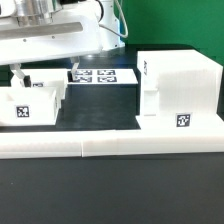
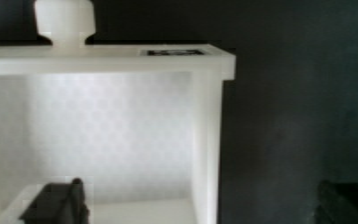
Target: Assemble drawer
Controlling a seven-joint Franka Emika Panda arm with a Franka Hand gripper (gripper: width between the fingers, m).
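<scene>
The drawer's small tray (image 2: 105, 62) sits right beneath me, open side up, its knob (image 2: 60, 20) standing off 1 end wall. My wrist view cuts the tray off along 1 side and at the end away from the knob, so I see only 1 long wall whole.

My tool (image 2: 197, 205) is spread wide and holds nothing. 1 of its fingers (image 2: 51, 205) hangs above the tray and the other outside it over the dark worktop (image 2: 300, 120), with that long wall between them, clear of both. Only the fingertips show, and they are blurred.

The exterior view gives what the wrist view cannot: the tray lies at that view's left, and the housing (image 1: 175, 80) stands well apart at its right, upright, with 1 tag on the face toward the camera. There my arm (image 1: 50, 30) hangs over the tray, and I can make out the fingers.

Farther back, between tray and housing, lies the marker board (image 1: 100, 75). A long low white bar (image 1: 110, 148) runs across in front of both.
</scene>
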